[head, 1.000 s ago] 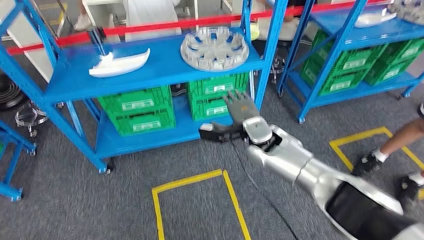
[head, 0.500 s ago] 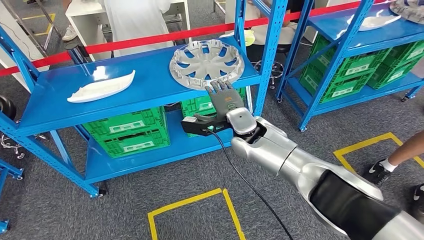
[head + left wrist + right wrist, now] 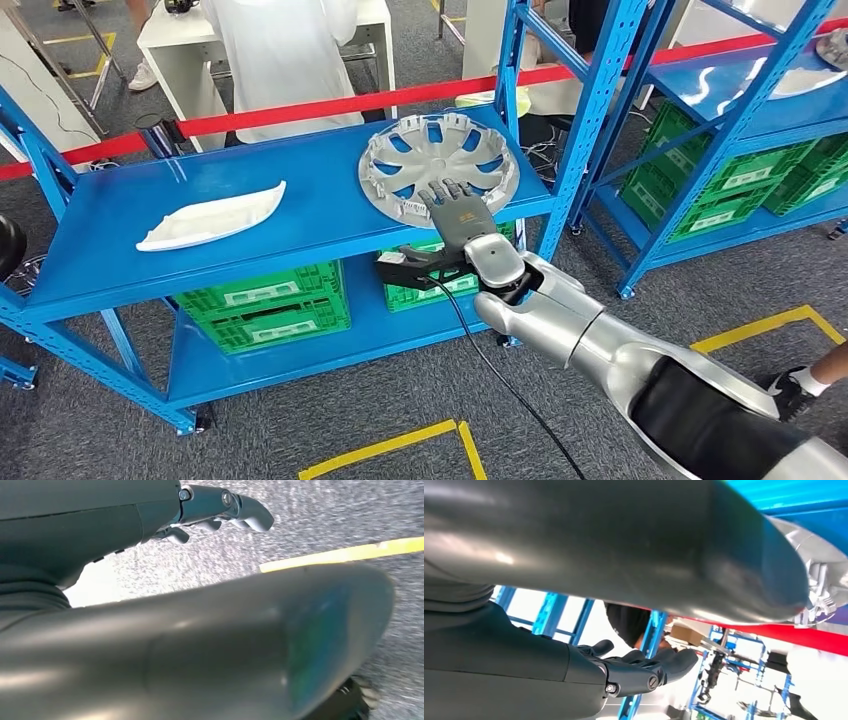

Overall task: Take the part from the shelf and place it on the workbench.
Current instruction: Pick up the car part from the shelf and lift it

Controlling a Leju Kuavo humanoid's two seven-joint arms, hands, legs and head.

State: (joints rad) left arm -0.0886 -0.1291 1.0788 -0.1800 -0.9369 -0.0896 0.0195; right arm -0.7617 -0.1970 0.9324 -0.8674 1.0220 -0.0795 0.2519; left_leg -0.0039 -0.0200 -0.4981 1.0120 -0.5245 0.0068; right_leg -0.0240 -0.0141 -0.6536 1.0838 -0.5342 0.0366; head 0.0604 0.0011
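Part: silver wheel cover (image 3: 438, 165), flat on the top level of the blue shelf (image 3: 300, 215), near its right post; rim also visible in the right wrist view (image 3: 819, 567).
Right hand: (image 3: 458, 215) at the shelf's front edge, fingers straight and spread, fingertips over the near rim of the wheel cover; contact impossible to judge; thumb out to the side below shelf level; nothing held.
Left hand: (image 3: 220, 510) hanging over grey carpet (image 3: 320, 515) and a yellow floor line (image 3: 345, 554), fingers loosely curled, holding nothing; whether closed or slack, cannot tell.
Top level, other item: white curved panel (image 3: 212, 217), well apart from the wheel cover, toward the left.
Lower level: green crates (image 3: 265, 308) side by side under the top level, white labels on their fronts; contents hidden.
Neighbouring shelf: second blue shelf (image 3: 740, 110) to the right, with more green crates (image 3: 745, 190); contents likewise hidden.
Behind: red barrier tape (image 3: 330, 103) across the back of the shelf; person in white (image 3: 285, 60) beyond it.
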